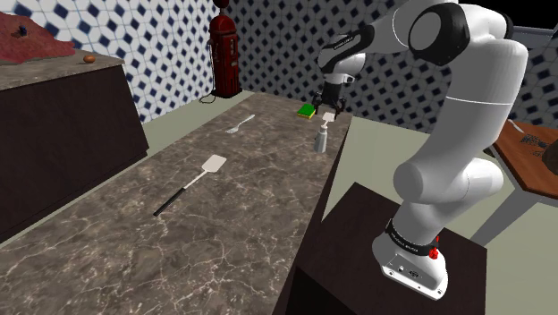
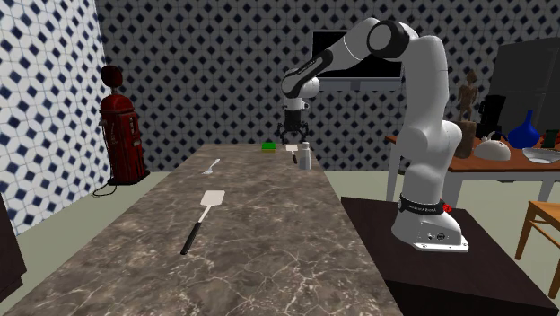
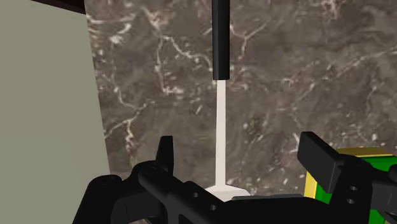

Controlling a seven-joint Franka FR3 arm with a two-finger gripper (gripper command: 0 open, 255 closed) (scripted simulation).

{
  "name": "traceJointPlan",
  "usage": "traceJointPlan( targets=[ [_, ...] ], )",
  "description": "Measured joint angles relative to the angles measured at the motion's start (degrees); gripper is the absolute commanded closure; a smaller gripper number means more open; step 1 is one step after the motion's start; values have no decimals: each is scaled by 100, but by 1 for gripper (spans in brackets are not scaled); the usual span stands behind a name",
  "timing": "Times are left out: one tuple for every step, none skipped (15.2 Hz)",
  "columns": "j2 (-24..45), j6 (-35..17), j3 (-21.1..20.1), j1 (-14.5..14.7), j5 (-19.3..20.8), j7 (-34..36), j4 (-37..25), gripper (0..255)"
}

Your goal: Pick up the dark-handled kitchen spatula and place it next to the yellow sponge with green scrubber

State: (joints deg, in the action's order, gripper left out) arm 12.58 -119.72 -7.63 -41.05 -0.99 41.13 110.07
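A spatula [image 3: 220,76] with a black handle and a white shaft lies on the marble counter [image 3: 286,76] under my gripper [image 3: 240,143]. The fingers stand apart on either side of the shaft and do not touch it. Its white head [image 1: 329,116] shows just below the gripper [image 1: 326,100] in the shoulder view. The yellow sponge with green scrubber [image 3: 321,189] sits close beside the spatula head, by one finger; the sponge [image 1: 307,111] is at the counter's far end. A second dark-handled spatula [image 1: 190,186] lies mid-counter, far from the gripper [image 2: 293,135].
A small grey bottle [image 1: 320,139] stands near the counter edge, just in front of the gripper. A white utensil [image 1: 240,124] lies further along the counter. A red pump-like object [image 1: 225,54] stands on the floor by the tiled wall. A wooden table [image 2: 503,160] stands behind the stand.
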Motion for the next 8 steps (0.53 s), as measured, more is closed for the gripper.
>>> traceJointPlan(
  targets=[
    [-76, 174, 11, -25, -9, -37, -101, 0],
    [-118, 247, 12, -28, -14, -38, -133, 0],
    [-132, 295, 12, -29, -16, -39, -164, 0],
    [-140, 313, 11, -28, -17, -39, -172, 0],
    [-145, 324, 11, -28, -17, -38, -176, 0],
    [-143, 329, 11, -28, -17, -38, -183, 0],
    [-144, 332, 10, -28, -17, -37, -185, 0],
    [-144, 334, 10, -28, -17, -37, -186, 0]
  ],
)
